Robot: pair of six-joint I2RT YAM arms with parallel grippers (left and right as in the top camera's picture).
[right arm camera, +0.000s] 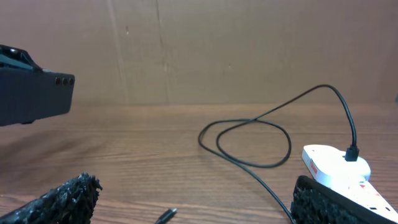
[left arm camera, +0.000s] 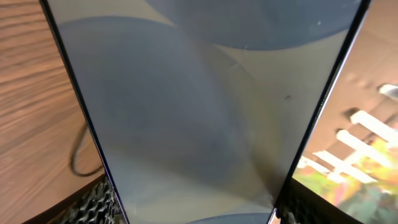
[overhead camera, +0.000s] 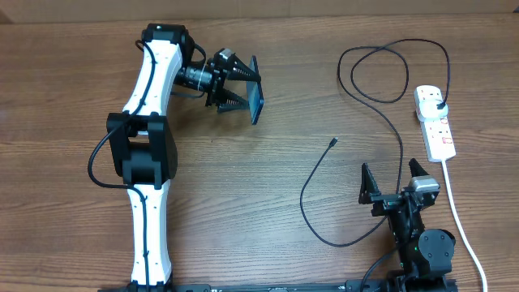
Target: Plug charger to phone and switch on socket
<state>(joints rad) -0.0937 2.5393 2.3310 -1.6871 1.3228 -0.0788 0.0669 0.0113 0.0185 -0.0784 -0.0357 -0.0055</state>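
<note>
Black charger (overhead camera: 401, 150), teal phone (overhead camera: 258, 91), white socket (overhead camera: 436, 130): one each

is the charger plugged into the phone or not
Out: the charger's connector tip lies loose on the table, apart from the phone held in the left gripper.

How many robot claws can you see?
2. The left gripper is at the top left, clamped on the phone. The right gripper is at the bottom right, open, beside the charger.
</note>
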